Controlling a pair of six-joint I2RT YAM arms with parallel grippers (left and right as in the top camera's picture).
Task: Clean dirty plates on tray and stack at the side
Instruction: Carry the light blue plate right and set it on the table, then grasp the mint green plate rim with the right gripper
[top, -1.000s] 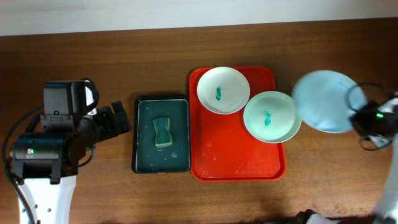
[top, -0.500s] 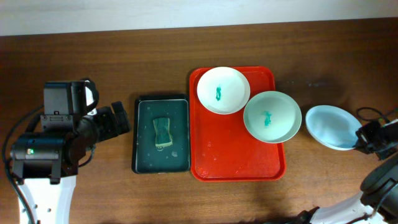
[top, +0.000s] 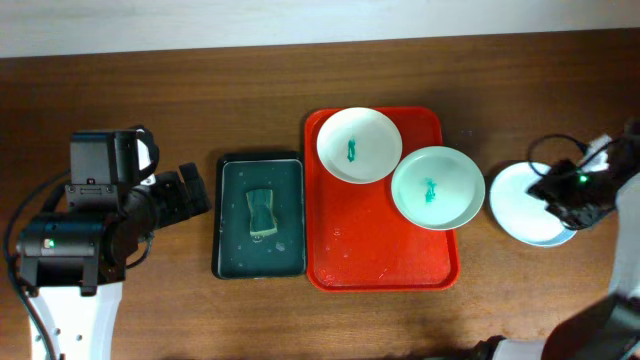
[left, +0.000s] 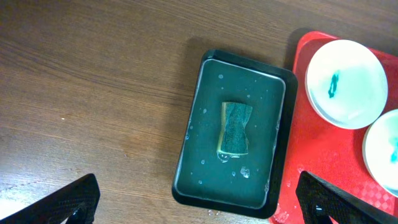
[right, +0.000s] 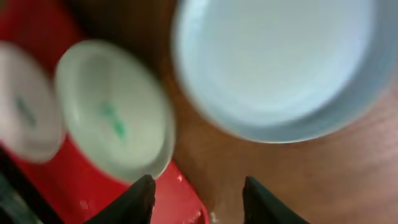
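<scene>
Well, three plates: white plate and mint plate, both smeared, on the one red tray; blue plate beside it, under the right gripper, spread and empty. Left gripper likewise, near one black tray holding one sponge.

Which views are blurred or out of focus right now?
Right wrist: heavy blur, the pale blue plate and mint plate have soft edges, and the mint plate's stain is just a smudge. Left wrist: sharp, with the sponge and droplets in the black tray crisp. Overhead: sharp except for the motion-blurred right arm, evenly lit.
</scene>
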